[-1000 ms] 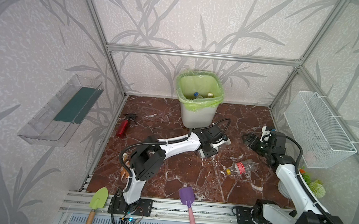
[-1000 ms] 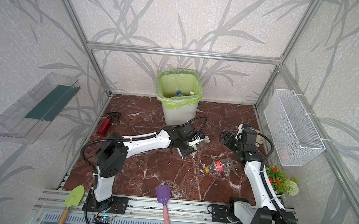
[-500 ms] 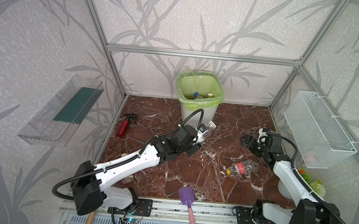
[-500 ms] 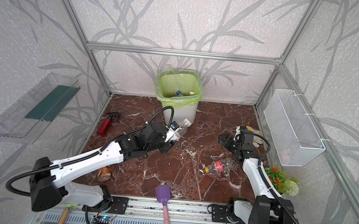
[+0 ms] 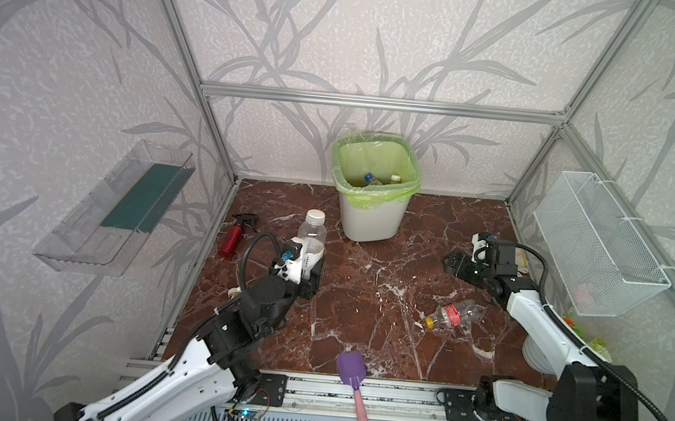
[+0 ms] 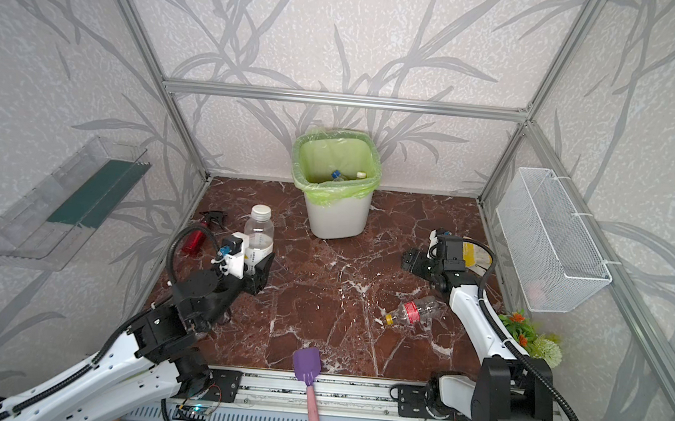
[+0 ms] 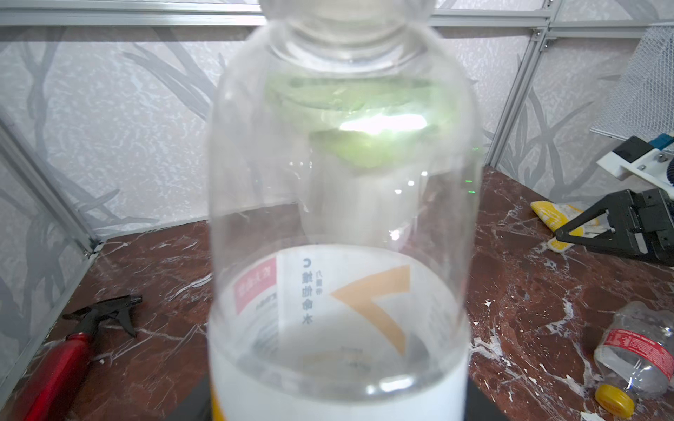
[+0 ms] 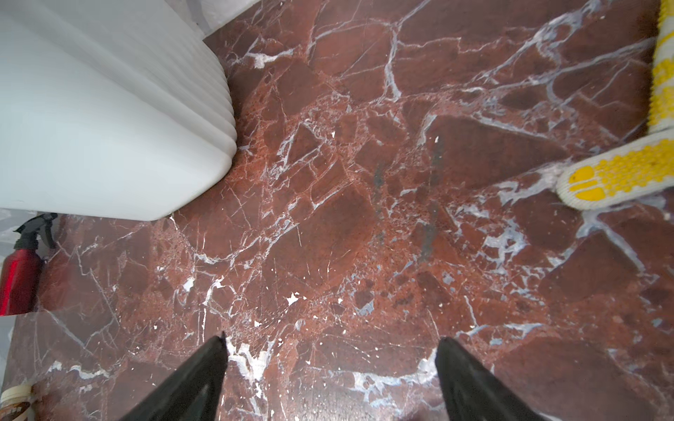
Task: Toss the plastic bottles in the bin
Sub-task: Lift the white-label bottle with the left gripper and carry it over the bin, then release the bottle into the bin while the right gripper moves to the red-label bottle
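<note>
Bottle with the white cap [image 5: 312,232] stands upright, cap up, clamped low on its labelled half by the left gripper [image 5: 311,261]; the bin [image 5: 370,220] lies beyond it and to the right in both top views, near, so the toss should go forward and rightward over the rim; the right gripper [image 8: 330,342] hangs with jaws apart and empty over bare floor [image 8: 364,218]; a crushed bottle [image 5: 454,315] lies on its side on the near side of it, yellow cap toward the left arm, the right arm nearer; the left wrist view shows the green liner straight ahead through the clear plastic; only the top views show 2 bottles [image 5: 368,177] already inside.
</note>
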You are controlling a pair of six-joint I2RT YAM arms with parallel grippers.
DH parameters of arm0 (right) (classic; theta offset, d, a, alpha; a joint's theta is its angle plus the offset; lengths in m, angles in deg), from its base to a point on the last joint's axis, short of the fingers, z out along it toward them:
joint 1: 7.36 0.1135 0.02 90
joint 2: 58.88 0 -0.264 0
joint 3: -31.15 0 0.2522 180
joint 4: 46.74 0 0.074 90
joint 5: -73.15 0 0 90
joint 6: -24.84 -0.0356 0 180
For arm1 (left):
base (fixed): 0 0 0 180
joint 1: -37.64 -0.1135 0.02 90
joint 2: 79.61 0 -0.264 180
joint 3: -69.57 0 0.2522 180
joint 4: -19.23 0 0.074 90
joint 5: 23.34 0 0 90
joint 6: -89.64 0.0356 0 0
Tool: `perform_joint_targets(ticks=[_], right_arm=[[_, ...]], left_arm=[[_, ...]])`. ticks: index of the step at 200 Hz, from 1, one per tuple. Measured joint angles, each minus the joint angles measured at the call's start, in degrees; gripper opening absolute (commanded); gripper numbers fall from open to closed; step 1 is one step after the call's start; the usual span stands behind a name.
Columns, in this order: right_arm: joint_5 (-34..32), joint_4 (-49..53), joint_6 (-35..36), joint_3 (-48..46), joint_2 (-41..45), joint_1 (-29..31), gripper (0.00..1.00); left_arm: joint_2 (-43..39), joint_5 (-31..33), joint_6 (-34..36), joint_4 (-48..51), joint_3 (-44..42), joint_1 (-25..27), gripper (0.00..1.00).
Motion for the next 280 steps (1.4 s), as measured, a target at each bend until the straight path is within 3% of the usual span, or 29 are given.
perform_joint_targets(ticks=[29, 56, 81, 110, 114, 135, 160, 208, 233, 280], right_arm=[[-0.8, 0.8, 0.4, 1.4, -1.2, 1.3, 0.90], [-1.0, 0.4, 0.2, 1.6, -1.3, 3.1, 0.90], [-0.9, -1.4, -0.5, 1.5, -1.4, 4.7, 0.90], [-0.8, -3.8, -1.6, 0.9, -1.5, 5.8, 0.90], [-0.8, -4.0, -1.6, 0.8, -1.5, 5.9, 0.90], [-0.8, -4.1, -1.6, 0.2, -1.4, 6.1, 0.90], [-1.7, -2.7, -0.4, 0.2, -0.7, 6.2, 0.91], [-4.7, 3.5, 3.7, 3.9, 0.7, 6.2, 0.93], [-6.6, 9.0, 6.6, 7.9, 1.7, 6.2, 0.94], [-11.4, 21.2, 12.5, 12.9, 4.0, 7.3, 0.94]], left_arm=[[-1.6, 0.9, 1.3, -3.6, 0.1, -0.3, 0.67], [9.0, -1.4, 5.5, -7.5, 10.2, -3.6, 0.67], [30.1, -9.5, 6.7, -9.8, 33.3, -11.4, 0.69], [56.6, -17.2, 5.4, -2.6, 68.5, -16.4, 0.90], [59.4, -18.2, 5.2, -0.5, 72.8, -16.8, 0.97], [67.4, -21.4, 5.0, 8.7, 83.7, -17.3, 0.99], [65.7, -21.9, 5.4, 15.6, 80.3, -17.3, 0.99], [50.0, -19.5, 5.7, 17.2, 65.4, -18.1, 0.99], [41.8, -17.4, 3.5, 16.0, 56.6, -21.6, 0.99], [33.9, -14.5, 1.7, 17.8, 37.7, -26.7, 0.97]])
